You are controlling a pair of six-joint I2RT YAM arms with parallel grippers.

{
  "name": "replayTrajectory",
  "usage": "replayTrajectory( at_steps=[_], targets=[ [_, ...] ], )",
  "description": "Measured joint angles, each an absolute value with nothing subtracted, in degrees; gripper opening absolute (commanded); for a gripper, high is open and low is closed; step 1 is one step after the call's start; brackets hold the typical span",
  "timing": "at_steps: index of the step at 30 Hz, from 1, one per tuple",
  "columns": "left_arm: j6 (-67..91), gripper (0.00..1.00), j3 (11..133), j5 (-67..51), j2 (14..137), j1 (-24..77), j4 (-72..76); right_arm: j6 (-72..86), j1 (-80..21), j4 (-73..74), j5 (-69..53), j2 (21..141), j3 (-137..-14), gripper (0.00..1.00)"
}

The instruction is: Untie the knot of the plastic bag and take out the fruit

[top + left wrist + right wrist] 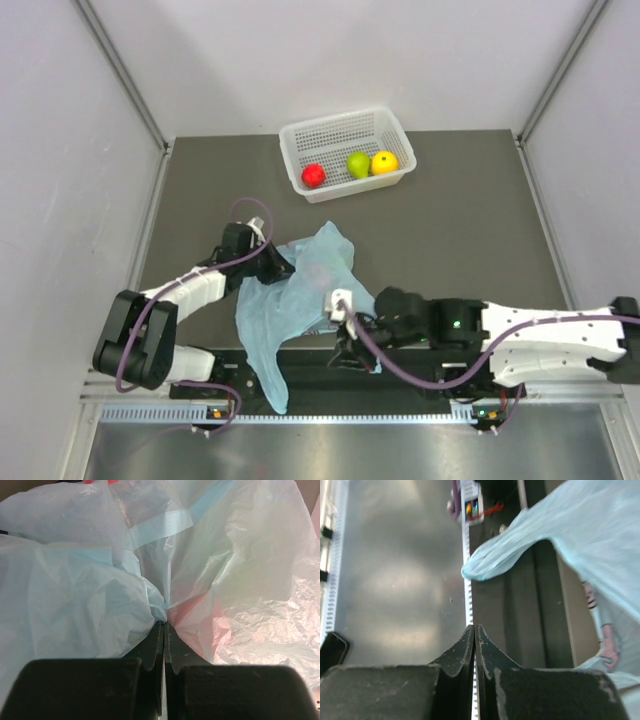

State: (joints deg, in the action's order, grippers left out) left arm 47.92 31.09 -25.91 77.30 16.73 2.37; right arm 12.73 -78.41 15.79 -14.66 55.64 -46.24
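Observation:
The light-blue plastic bag (pixel 275 310) lies crumpled in the middle of the table, with a long tail reaching the near edge. I see no knot in any view. My left gripper (pixel 278 266) is shut on a fold of the bag (pixel 75 595) at its upper left side. A red shape (pixel 200 620) shows through the plastic right of the fingertips. My right gripper (pixel 343 352) is at the bag's lower right edge, shut with nothing between the jaws; the bag (pixel 580 525) hangs to its upper left. A red fruit (pixel 313 175), a green fruit (pixel 358 164) and a yellow-orange fruit (pixel 384 161) lie in the basket.
The white perforated basket (pixel 330 122) stands at the back of the dark table mat. Grey walls close in the left, back and right sides. A metal rail (pixel 468 585) and a steel surface (pixel 395 580) run along the near edge under the right gripper.

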Motion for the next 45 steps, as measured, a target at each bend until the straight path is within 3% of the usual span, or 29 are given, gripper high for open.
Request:
replayTrajectory(
  at_steps=[3,6,9,12,15,16,18,19,20,21,24,41,44,45],
  targets=[
    [48.18,0.00,31.09,-25.82,77.28,17.28,2.48,14.76,-83.68,14.52,-11.31,63.05,-46.28,0.00],
    [48.34,0.00,31.09,-25.67,77.28,17.45,2.50,16.82,-85.38,12.88,-7.46,70.67,-46.30,0.08],
    [48.36,0.00,31.09,-25.63,77.28,17.54,2.48,18.90,-85.65,10.87,-1.61,77.12,-46.30,0.00],
    [48.36,0.00,31.09,-25.61,77.28,17.63,2.48,21.02,-85.71,8.95,7.46,80.66,-46.30,0.00],
    [48.36,0.00,31.09,-25.63,77.28,17.69,2.50,22.24,-85.54,6.61,17.04,81.89,-46.28,0.13],
    [48.36,0.00,31.09,-25.63,77.28,17.74,2.50,22.55,-85.17,5.32,19.90,82.04,-46.24,0.29],
    [48.36,0.00,31.09,-25.63,77.28,17.80,2.50,23.53,-84.09,2.70,24.91,82.26,-46.17,0.38],
    [48.36,0.00,31.09,-25.61,77.28,17.85,2.52,23.88,-83.26,1.50,27.03,82.41,-46.15,0.53],
    [48.36,0.00,31.09,-25.63,77.28,17.91,2.52,24.53,-82.26,0.23,28.80,82.76,-46.15,0.56],
    [48.36,0.00,31.09,-25.61,77.28,18.00,2.55,24.71,-81.06,-1.06,30.35,83.35,-46.15,0.66],
    [48.36,0.00,31.09,-25.63,77.30,18.26,2.57,25.50,-77.54,-3.73,33.78,86.26,-46.15,0.71],
    [48.34,0.00,31.09,-25.67,79.22,19.31,2.98,27.05,-69.69,-12.43,37.87,97.73,-48.58,0.90],
    [48.36,0.00,31.09,-25.67,79.88,19.38,3.09,27.27,-68.64,-12.91,37.34,99.09,-49.23,0.79],
    [48.36,0.00,31.09,-25.67,80.07,19.42,3.14,27.33,-68.25,-13.17,36.93,99.55,-49.36,0.64]
  ],
)
